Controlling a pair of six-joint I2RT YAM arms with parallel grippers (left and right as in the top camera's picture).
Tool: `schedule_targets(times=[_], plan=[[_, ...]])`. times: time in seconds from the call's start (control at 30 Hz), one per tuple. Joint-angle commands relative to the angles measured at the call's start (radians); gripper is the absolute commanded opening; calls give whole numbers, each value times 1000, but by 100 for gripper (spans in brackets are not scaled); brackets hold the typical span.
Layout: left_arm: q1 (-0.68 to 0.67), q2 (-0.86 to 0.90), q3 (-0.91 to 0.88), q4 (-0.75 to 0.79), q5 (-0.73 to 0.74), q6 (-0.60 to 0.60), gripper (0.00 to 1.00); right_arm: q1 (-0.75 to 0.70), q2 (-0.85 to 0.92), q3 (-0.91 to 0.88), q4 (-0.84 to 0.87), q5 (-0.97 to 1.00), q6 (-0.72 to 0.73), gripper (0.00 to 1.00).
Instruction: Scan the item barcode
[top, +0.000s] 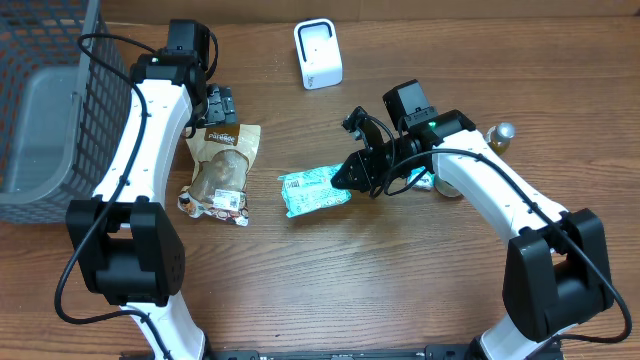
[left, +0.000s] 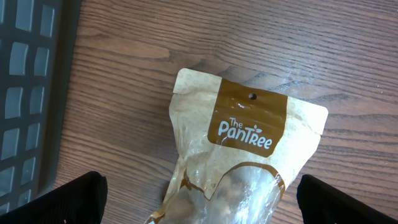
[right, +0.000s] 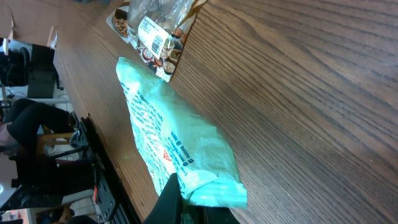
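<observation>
A light green packet (top: 313, 190) is held up above mid-table, and my right gripper (top: 348, 177) is shut on its right end. In the right wrist view the packet (right: 168, 137) stretches away from the gripper (right: 193, 208), its end pinched between the dark fingers. A brown "The Pantree" pouch (top: 222, 165) lies to the left with a barcode label at its near end. My left gripper (top: 220, 108) hovers open over the pouch's top. In the left wrist view the pouch (left: 249, 149) sits between the wide-apart fingertips (left: 74, 199). A white scanner (top: 318, 54) stands at the back.
A grey plastic basket (top: 50, 100) with holed sides fills the far left. A small bottle (top: 497, 135) stands behind the right arm. The pouch's labelled end (right: 155, 31) shows beyond the green packet in the right wrist view.
</observation>
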Motion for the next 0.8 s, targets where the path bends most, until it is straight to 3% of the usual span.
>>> schedule_targets(times=[0.0, 0.77], plan=[[-7, -4, 12, 2, -13, 0, 100, 6, -36, -2, 12, -8, -1, 4], [-7, -4, 12, 2, -13, 0, 100, 13, -36, -2, 13, 18, -2, 4]])
